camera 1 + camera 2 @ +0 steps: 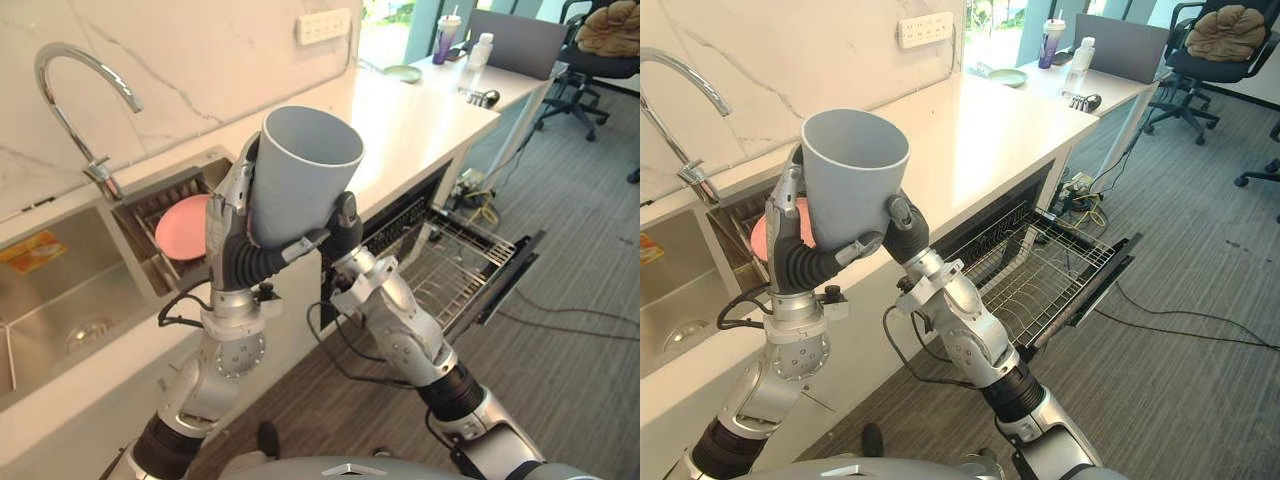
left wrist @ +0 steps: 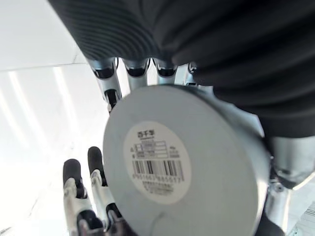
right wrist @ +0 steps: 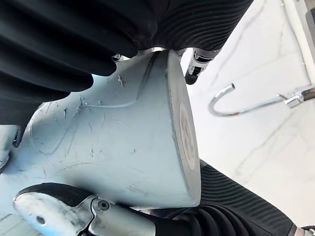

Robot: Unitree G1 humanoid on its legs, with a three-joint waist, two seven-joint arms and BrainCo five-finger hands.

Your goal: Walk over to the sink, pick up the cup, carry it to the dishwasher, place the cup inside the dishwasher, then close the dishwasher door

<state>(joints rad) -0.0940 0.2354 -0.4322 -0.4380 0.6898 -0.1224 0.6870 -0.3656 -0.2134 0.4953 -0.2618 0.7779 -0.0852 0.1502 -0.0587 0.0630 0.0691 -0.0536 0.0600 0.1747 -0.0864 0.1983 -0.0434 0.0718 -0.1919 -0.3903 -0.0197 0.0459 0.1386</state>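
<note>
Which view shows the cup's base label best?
Left wrist view: the cup presents its base squarely, label fully visible. Right wrist view sees the base edge-on; the eye views show its wall and open mouth.

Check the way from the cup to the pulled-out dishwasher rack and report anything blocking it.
Nothing visible blocks it. The left hand grips the cup, mouth up, by the counter; the right hand is at the cup, still open; the dishwasher rack is pulled out lower to the right, its wires bare where they show.
</note>
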